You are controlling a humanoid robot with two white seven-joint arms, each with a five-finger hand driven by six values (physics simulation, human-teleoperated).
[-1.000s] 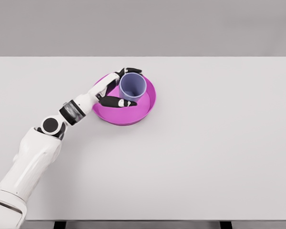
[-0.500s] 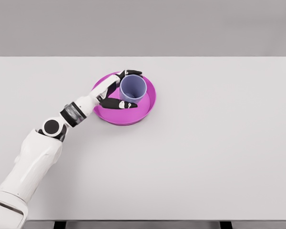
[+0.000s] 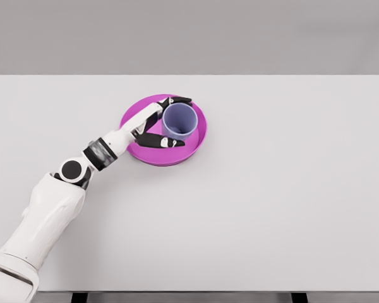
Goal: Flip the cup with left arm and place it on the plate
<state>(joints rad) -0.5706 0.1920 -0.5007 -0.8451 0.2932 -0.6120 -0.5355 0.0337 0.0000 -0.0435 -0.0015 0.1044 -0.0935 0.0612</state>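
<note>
Lilac cup [image 3: 179, 120] upright on plate [image 3: 199, 140]; left hand [image 3: 156, 124] fingers straddle it (light, rigid, grip your sidewall).

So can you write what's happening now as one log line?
left hand: around cup, grip unclear | cup: upright on plate | right arm: unseen

One cup [image 3: 179, 121], one plate [image 3: 194, 140], one hand [image 3: 153, 124].
</note>
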